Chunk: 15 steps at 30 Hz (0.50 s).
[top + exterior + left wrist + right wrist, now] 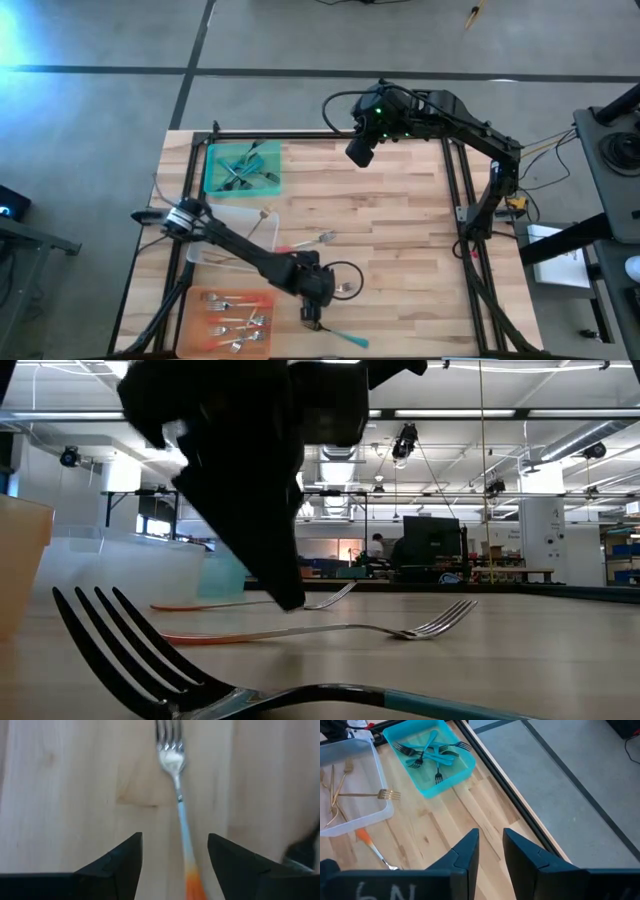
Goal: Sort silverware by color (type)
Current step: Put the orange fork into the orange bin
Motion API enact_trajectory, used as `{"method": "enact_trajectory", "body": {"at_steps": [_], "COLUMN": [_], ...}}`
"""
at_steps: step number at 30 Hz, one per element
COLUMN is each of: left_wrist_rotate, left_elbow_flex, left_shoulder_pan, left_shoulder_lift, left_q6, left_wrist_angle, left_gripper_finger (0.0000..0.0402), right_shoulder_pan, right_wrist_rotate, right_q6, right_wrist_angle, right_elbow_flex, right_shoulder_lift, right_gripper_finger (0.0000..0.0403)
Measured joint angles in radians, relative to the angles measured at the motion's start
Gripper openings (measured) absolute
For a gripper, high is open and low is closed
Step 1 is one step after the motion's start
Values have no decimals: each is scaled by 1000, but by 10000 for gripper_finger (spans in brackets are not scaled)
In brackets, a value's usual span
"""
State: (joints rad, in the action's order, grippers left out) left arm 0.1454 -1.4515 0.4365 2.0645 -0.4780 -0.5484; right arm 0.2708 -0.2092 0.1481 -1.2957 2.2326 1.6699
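- The left gripper [175, 857], fingers spread wide, hangs low near the table's front edge, straddling a slim metal fork with a pale-blue-to-orange handle [179, 805] lying flat on the wood.
- It looks like a pick-up: drop, then close on the handle.
- The right gripper [491, 851] waits high at the back edge, holding nothing, fingers slightly apart.
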Motion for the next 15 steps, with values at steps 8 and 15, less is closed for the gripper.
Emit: {"method": "enact_trajectory", "body": {"at_steps": [8,15], "left_wrist_rotate": [17,57], "left_elbow_flex": [-4,1], "left_shoulder_pan": [1,3], "left_shoulder_lift": [58,86], "left_q6": [-3,-48], "left_wrist_angle": [52,59], "left_gripper_finger": [205,171], "right_shoulder_pan": [0,0], "right_wrist_rotate": [0,1], "right_q6": [-1,0], "right_wrist_angle": [0,0], "right_elbow_flex": [0,0], "right_shoulder_lift": [0,0], "right_gripper_finger": [69,68]}}
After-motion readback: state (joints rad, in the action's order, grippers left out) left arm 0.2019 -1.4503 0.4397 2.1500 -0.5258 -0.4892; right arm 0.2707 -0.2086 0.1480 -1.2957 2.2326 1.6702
